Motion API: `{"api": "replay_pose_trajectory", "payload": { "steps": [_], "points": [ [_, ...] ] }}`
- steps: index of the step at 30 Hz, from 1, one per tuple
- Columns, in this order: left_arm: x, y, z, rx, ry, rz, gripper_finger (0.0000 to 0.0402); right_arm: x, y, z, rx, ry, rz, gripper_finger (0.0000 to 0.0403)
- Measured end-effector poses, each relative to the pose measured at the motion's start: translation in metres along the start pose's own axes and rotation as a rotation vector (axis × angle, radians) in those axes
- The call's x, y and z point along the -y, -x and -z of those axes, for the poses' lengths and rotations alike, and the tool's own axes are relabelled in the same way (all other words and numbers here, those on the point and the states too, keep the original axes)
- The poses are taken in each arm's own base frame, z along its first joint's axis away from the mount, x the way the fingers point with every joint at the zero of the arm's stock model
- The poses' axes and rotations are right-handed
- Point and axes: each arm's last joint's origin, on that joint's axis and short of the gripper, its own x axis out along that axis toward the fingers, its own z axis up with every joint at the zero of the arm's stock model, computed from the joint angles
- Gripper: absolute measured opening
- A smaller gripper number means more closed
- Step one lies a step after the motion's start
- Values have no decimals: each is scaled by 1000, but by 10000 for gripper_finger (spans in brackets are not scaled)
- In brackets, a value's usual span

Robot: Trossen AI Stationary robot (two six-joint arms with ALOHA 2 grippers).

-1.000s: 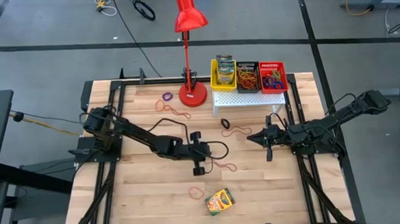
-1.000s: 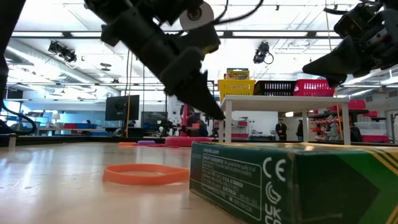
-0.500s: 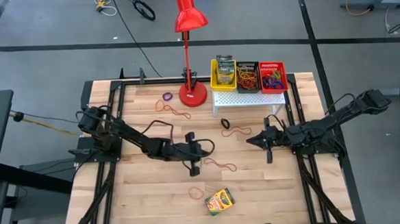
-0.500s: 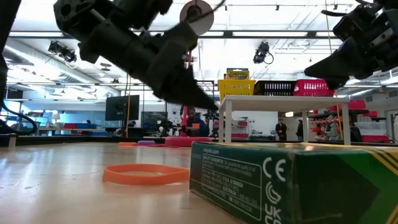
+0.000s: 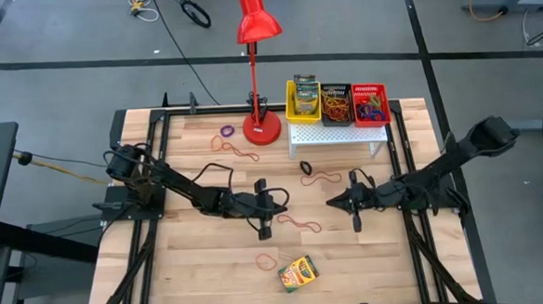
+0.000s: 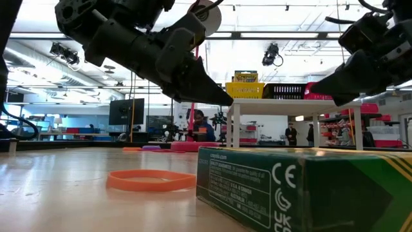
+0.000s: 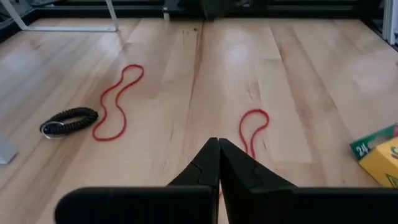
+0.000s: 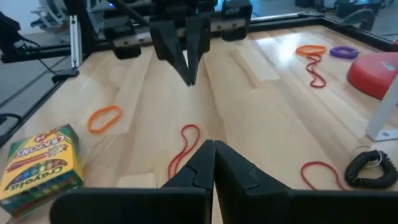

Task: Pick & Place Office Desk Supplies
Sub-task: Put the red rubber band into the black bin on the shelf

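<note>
Both grippers pinched together, empty: left gripper, right gripper, nose to nose mid-desk over red band. You risk tip collision; crayon box waits by near edge.

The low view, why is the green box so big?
In the low view the crayon box sits so close to the camera that it looks big. In the right wrist view its label reads sharply. The high view shows the same box small but clear.

I count one crayon box loose on the tabletop, six rubber-band loops, three bins and one lamp.
</note>
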Motion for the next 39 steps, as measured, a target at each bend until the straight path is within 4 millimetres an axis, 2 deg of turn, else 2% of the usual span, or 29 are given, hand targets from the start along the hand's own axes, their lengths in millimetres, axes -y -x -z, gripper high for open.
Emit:
{"api": "replay_pose_trajectory", "payload": {
  "steps": [5,12,16,19,26,33,39],
  "points": [
    [0,0,-1,9,2,0,5,-7,-18,4,-57,-32,20,59],
    [1,0,0,3,24,3,6,-23,-51,7,-144,47,20,136],
    [2,1,7,-64,69,6,27,-28,-61,7,-218,66,-17,163],
    [4,2,11,-101,78,1,52,-34,-66,6,-288,61,-41,168],
    [4,2,12,-110,87,-8,97,-42,-72,-1,-439,41,22,163],
    [9,6,17,-111,27,16,95,-47,-79,-12,-414,28,26,163],
    [9,16,27,-2,67,46,72,-54,-98,-3,-461,41,30,163]
  ]
}}
